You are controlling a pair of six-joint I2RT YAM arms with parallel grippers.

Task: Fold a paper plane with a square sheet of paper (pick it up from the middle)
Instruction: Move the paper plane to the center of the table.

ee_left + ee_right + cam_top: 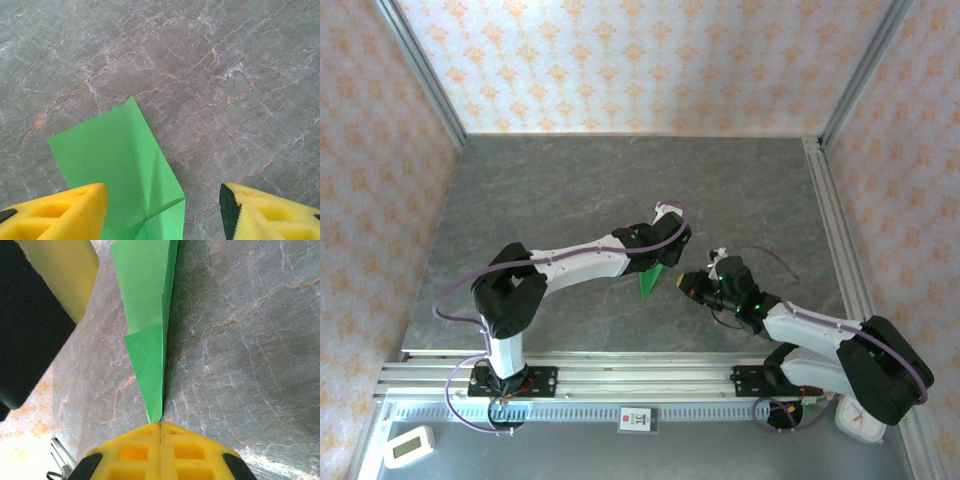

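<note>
Top external view: the plane [650, 282] lies on the table [620, 180], partly under the left gripper [667, 257], with the right gripper [684, 283] just beside it. Left wrist view: the fingers are spread wide and grip nothing; one finger [65, 212] overlaps the creased green paper. Right wrist view: the fingers are pressed together, tips at the plane's pointed end; a pinch on it cannot be confirmed
</note>
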